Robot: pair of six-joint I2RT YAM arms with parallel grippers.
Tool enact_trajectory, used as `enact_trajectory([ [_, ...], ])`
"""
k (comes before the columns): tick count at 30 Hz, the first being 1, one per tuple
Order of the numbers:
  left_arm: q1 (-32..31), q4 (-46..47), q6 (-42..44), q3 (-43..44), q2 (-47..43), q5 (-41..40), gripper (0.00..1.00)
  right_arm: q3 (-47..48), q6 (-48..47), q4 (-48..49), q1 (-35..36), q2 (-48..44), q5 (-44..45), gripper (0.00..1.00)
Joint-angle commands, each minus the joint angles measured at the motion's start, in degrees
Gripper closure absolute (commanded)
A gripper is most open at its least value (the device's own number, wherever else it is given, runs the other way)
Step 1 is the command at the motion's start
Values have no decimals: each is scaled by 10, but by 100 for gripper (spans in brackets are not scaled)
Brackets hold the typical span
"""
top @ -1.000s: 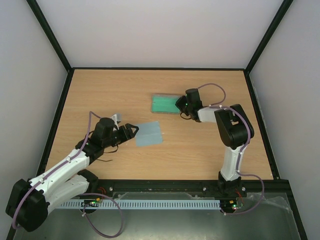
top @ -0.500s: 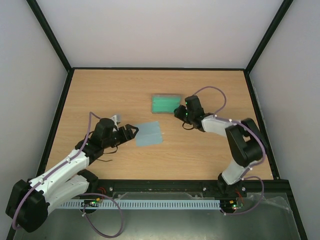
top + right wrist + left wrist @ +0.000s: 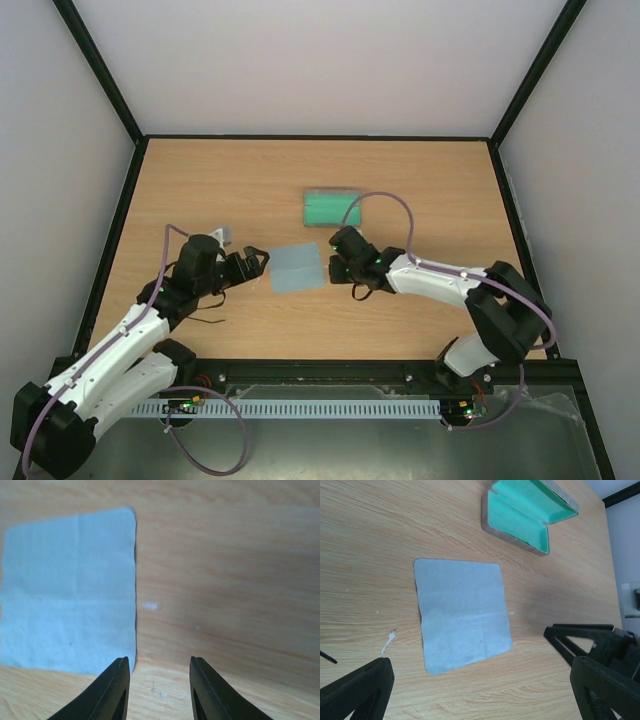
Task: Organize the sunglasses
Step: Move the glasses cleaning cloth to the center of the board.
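Note:
The sunglasses seem to be the fine dark lines (image 3: pixel 207 318) on the table beside my left forearm, mostly hidden by it. The light blue cloth (image 3: pixel 298 267) lies flat mid-table, also clear in the left wrist view (image 3: pixel 462 612) and the right wrist view (image 3: pixel 67 587). Behind it is the grey case (image 3: pixel 332 207), open, its green inside (image 3: pixel 525 510) showing nothing in it. My left gripper (image 3: pixel 258 268) stands wide open just left of the cloth, nothing between its fingers (image 3: pixel 480 664). My right gripper (image 3: pixel 333 262) is low at the cloth's right edge, partly open and empty (image 3: pixel 157 680).
Black frame rails (image 3: pixel 110 230) and pale walls border the wooden table (image 3: pixel 430 180) on three sides. Both arm bases stand at the near edge. In the left wrist view a black finger of the right gripper (image 3: pixel 580 636) shows to the right of the cloth.
My right arm has swung from the case down to the cloth's right edge, and its jaws have parted. My left gripper has drawn back left off the cloth and opened wider.

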Motion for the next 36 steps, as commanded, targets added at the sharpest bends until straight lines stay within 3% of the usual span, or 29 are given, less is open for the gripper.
enact_trajectory([
  [1, 5, -35, 10, 15, -14, -5, 1, 43, -23, -56, 52, 45, 50, 66],
  [11, 7, -52, 12, 17, -30, -7, 3, 110, 13, -101, 124, 123, 114, 66],
  [22, 8, -48, 11, 18, -29, -4, 4, 99, 24, -87, 127, 141, 116, 67],
  [36, 8, -48, 8, 15, -34, -2, 5, 93, 39, -61, 124, 165, 128, 76],
])
